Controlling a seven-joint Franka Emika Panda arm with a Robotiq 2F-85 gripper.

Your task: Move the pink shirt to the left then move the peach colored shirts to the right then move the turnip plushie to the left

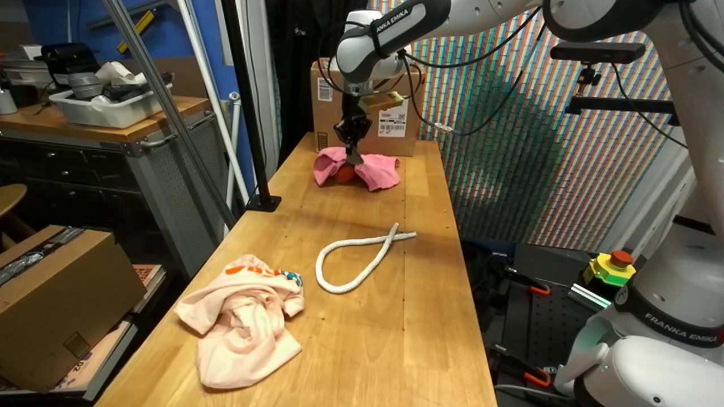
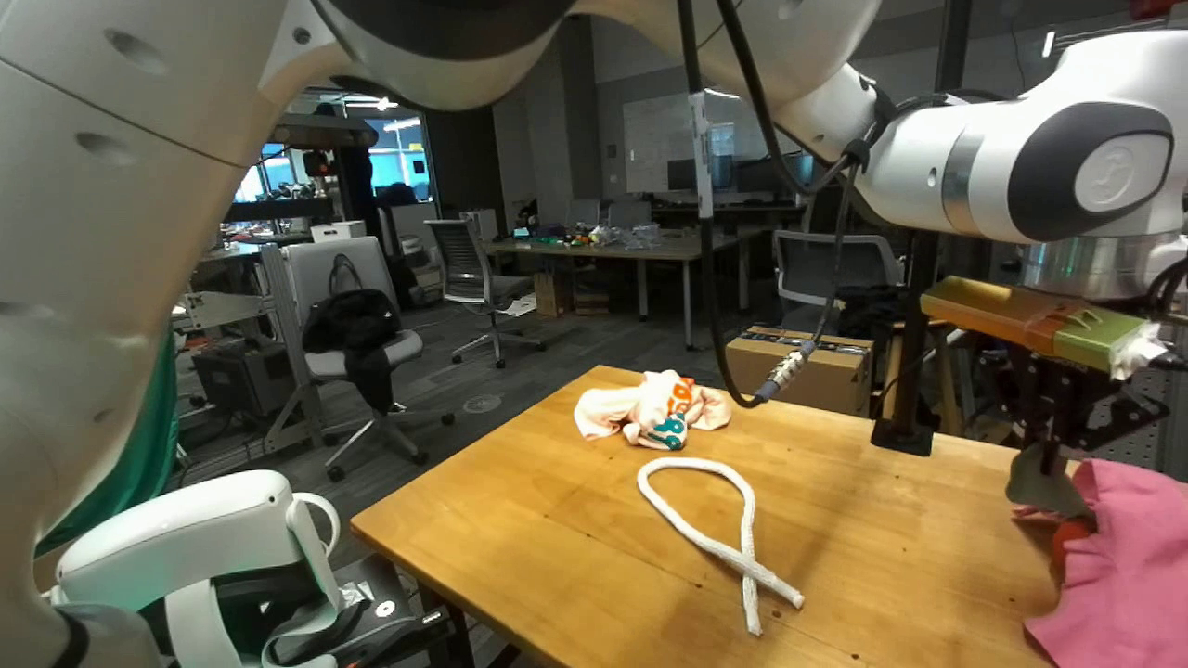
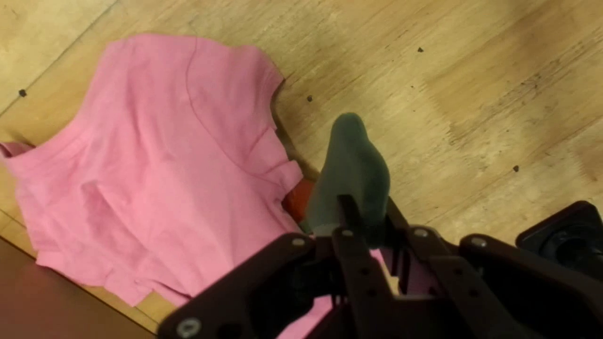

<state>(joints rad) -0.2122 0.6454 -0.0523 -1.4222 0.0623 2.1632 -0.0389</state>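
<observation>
Black gripper (image 3: 370, 213): fingers nearly together, pinching red-and-green plush turnip (image 3: 349, 165) by tapered top; rumpled pink fabric shirt (image 3: 160, 155) on both sides.

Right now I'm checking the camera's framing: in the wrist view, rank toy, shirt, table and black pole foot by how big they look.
1. Table
2. Shirt
Unranked: toy and pole foot; both are only partly in sight.
</observation>
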